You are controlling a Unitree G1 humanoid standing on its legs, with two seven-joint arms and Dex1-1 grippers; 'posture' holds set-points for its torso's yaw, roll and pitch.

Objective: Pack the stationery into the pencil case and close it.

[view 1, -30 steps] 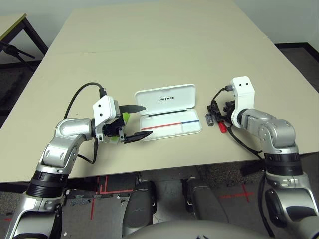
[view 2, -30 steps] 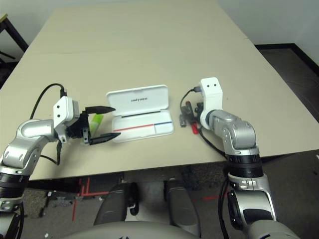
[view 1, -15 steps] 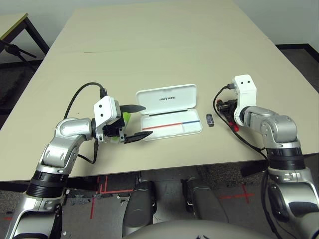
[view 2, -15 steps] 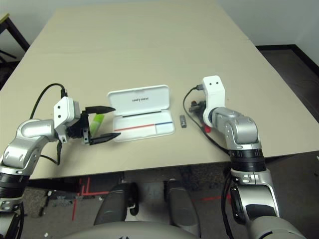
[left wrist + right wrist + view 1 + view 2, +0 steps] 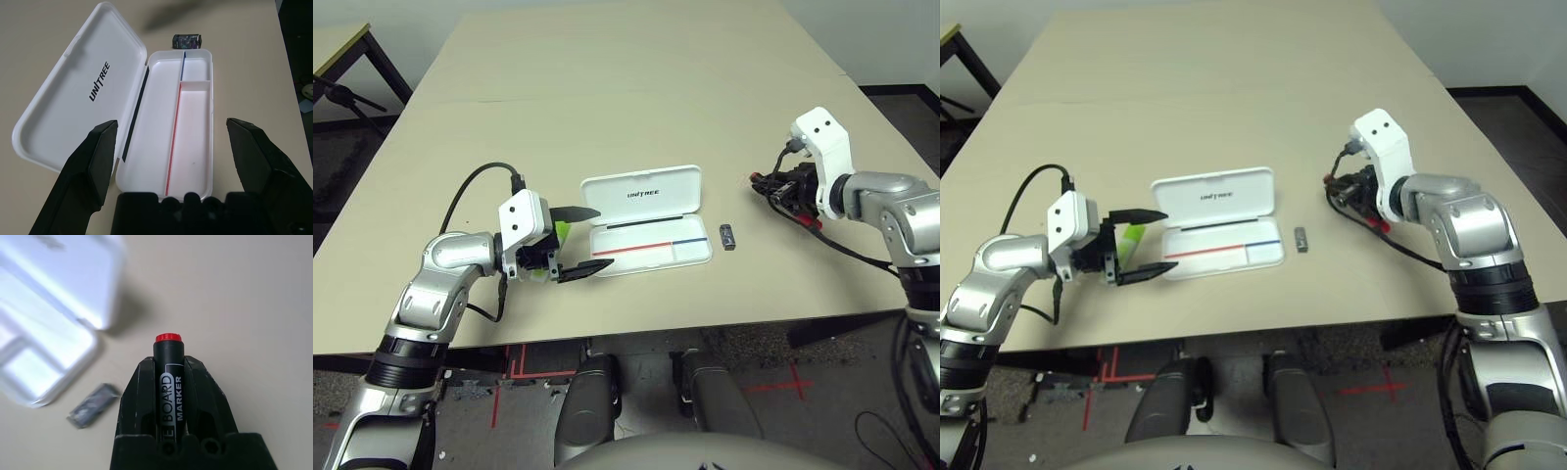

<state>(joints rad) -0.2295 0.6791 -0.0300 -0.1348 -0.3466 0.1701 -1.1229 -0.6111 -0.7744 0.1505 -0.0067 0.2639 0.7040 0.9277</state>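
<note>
The right gripper [image 5: 168, 377], pinching the marker [image 5: 168, 374], has lifted it off the tabletop [image 5: 636, 108] for packing, while the left gripper [image 5: 178, 161] stays spread before the case [image 5: 651, 230].

Broad beige rectangular worktop [image 5: 636, 88] with faint seam across its middle, dark grey speckled floor [image 5: 342, 147] on both sides carrying red tape marks [image 5: 514, 367] under the near edge, second table's yellow-edged top on black legs [image 5: 337, 59] far left, pale wall [image 5: 891, 39] behind.
</note>
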